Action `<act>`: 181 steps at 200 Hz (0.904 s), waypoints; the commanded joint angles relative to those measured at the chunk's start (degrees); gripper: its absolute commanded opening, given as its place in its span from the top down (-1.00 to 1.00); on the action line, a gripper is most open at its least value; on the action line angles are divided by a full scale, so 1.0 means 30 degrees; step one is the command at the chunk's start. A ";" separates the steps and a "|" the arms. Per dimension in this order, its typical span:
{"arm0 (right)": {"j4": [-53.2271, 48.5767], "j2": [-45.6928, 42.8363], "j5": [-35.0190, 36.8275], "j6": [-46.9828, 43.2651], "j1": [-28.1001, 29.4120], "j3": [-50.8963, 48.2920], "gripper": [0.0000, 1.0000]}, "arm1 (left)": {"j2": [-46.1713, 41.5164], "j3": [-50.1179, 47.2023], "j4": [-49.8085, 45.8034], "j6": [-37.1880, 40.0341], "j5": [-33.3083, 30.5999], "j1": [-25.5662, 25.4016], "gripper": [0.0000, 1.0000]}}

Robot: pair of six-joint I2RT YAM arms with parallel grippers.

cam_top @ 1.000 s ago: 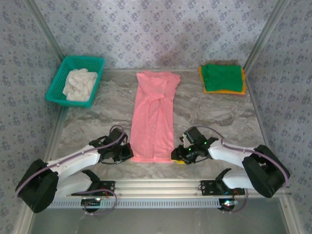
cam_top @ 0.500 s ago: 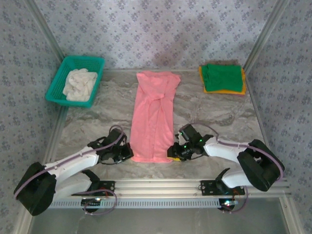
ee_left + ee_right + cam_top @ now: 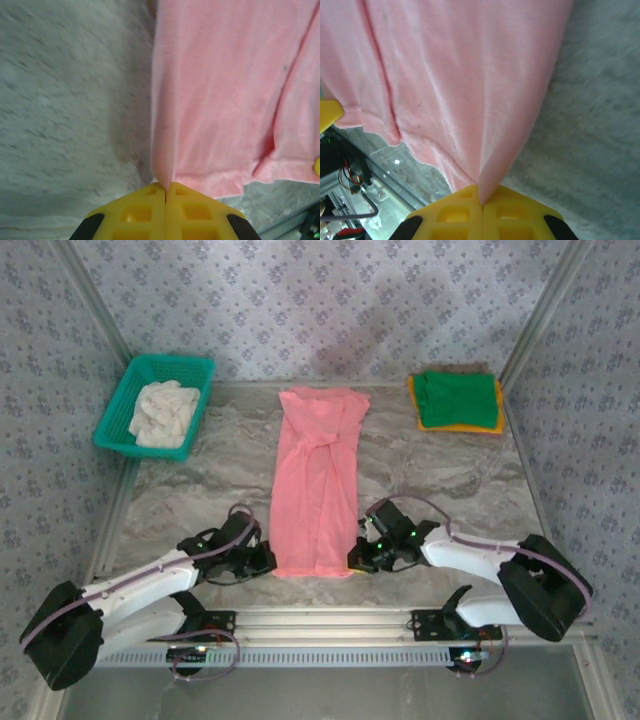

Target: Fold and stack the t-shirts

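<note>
At the near edge of the surface [image 3: 190,490], the left end effector [image 3: 165,186] is clamped on the near left corner of the salmon-pink t-shirt [image 3: 315,480]. The right end effector [image 3: 481,196] is pinched tight on its near right corner. The shirt lies as a long strip running far. At far right the green t-shirt [image 3: 457,398] rests on the orange-yellow t-shirt [image 3: 455,429]. At far left a teal basket [image 3: 115,420] holds a white cloth [image 3: 165,412].

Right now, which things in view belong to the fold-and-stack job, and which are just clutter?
Job:
salmon-pink t-shirt, laid out long, near corners pinched by the left gripper and right gripper
green t-shirt, folded, far right
orange-yellow t-shirt, under the green one

Lying about:
teal basket, far left
white cloth bundled in it; can't tell what it is
</note>
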 commanded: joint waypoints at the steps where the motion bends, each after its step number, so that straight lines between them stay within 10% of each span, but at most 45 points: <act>1: -0.1936 -0.1301 0.0330 0.0753 0.0574 -0.0970 1.00 | -0.0253 -0.0276 -0.0373 -0.0661 0.0422 -0.1252 1.00; 52: -0.4702 -0.3830 0.0563 0.0238 -0.0938 0.0938 1.00 | -0.1349 0.2563 -0.2548 0.0780 -0.0812 -0.1017 1.00; 181: -0.6407 0.6041 -0.0232 -0.6070 -0.7388 1.1631 1.00 | 0.8743 1.1221 -0.0843 0.7911 0.2293 0.6530 1.00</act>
